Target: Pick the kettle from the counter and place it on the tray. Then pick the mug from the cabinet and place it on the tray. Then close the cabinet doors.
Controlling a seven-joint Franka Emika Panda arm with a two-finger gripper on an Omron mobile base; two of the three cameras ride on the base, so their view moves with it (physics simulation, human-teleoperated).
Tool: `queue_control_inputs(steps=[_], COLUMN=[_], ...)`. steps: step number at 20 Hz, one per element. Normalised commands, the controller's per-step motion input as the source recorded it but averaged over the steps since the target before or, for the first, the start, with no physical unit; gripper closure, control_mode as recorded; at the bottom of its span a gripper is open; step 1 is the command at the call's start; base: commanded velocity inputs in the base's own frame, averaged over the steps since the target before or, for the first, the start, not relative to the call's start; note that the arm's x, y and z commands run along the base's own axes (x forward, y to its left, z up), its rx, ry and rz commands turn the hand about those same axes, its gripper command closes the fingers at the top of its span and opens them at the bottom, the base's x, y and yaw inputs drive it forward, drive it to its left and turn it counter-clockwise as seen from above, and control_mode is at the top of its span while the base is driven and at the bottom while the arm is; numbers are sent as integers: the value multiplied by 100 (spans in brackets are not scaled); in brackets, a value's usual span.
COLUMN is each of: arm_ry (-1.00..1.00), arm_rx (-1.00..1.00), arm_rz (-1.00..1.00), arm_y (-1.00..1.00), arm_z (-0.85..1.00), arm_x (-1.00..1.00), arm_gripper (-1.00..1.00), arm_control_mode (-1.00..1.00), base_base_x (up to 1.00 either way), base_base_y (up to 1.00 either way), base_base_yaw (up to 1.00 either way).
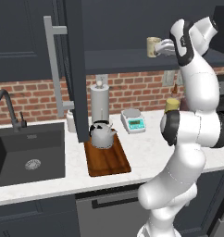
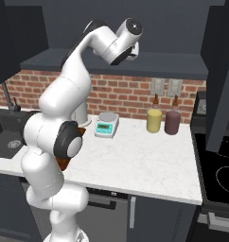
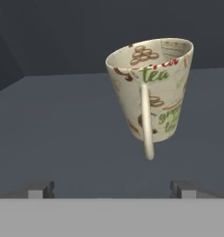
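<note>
The mug (image 3: 151, 88) is seen as a cream-beige tapered cup, printed with green "tea" lettering and small brown and red motifs, its thin loop handle turned toward the hand camera. In the hand view it appears tilted, but that view rolls with the hand. It stands on the dark shelf of the cabinet (image 1: 132, 58), and in the left base view the mug (image 1: 153, 46) is seen set back from the shelf's front edge.

The gripper (image 3: 111, 189) is held with its jaws spread wide; nothing is held between them. Both fingertips (image 3: 40, 190) are seen low in the hand view, well apart, with the mug ahead of them and not touched. In the left base view the gripper (image 1: 165, 46) is seen just beside the mug, on its right.

Bare shelf is seen to the left of the mug and behind it, back to the cabinet's dark rear wall. One of the cabinet doors (image 1: 77, 69) is swung open to the left of the mug, with its silver bar handle (image 1: 51, 65) beyond.

Below the mug, the kettle (image 1: 102, 134) is already set on the far end of the tray (image 1: 107, 159), and the near part of the tray is left bare. The tray lies on the counter (image 1: 146, 148), with a digital scale (image 1: 133, 121) to its right and a paper-towel roll (image 1: 99, 99) behind the kettle.
</note>
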Motion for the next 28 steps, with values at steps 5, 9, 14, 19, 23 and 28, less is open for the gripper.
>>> queue_control_inputs(steps=[5,9,14,19,23,28], arm_ry=[0,0,0,0,0,0], arm_rx=[0,0,0,0,0,0], arm_rz=[0,0,0,0,0,0], arm_y=[-3,-2,-4,-5,-2,0], arm_z=[0,-3,-3,-2,-4,-7], arm_x=[19,21,19,17,15,14], arm_gripper=[-100,-100,-100,-100,-100,-100], arm_control_mode=[-100,-100,-100,-100,-100,-100], base_base_x=[0,0,0,0,0,0], base_base_y=[0,0,0,0,0,0], base_base_yaw=[0,0,0,0,0,0])
